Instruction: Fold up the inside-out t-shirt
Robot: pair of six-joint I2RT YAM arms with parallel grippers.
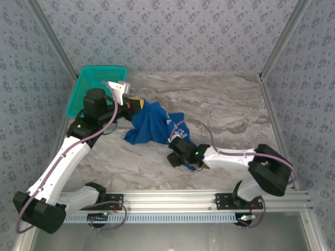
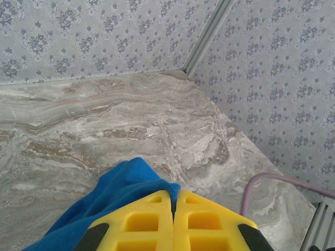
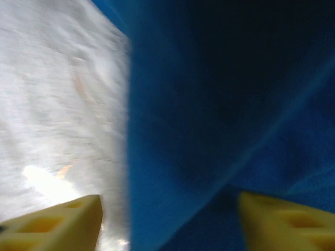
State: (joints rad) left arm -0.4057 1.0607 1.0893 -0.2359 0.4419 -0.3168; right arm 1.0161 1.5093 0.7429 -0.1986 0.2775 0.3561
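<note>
**Left claw (image 2: 174, 194) pinching, right claw (image 3: 167, 214) agape**

Left jaws are closed on an edge of the inside-out t-shirt (image 1: 151, 125), bunched mid-bench (image 1: 230, 115). Right jaws stand apart over cloth, gripping nothing. Light, limp fabric, likely best taken at a hem or shoulder seam.

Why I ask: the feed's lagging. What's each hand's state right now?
Left hand: closed, pinching the blue t-shirt.
Right hand: open, its fingers on either side of the cloth, not gripping it.

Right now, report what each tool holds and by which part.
Left tool is shut on a bunched fold of the t-shirt; which part cannot be told. Right tool is open, holding nothing.
</note>
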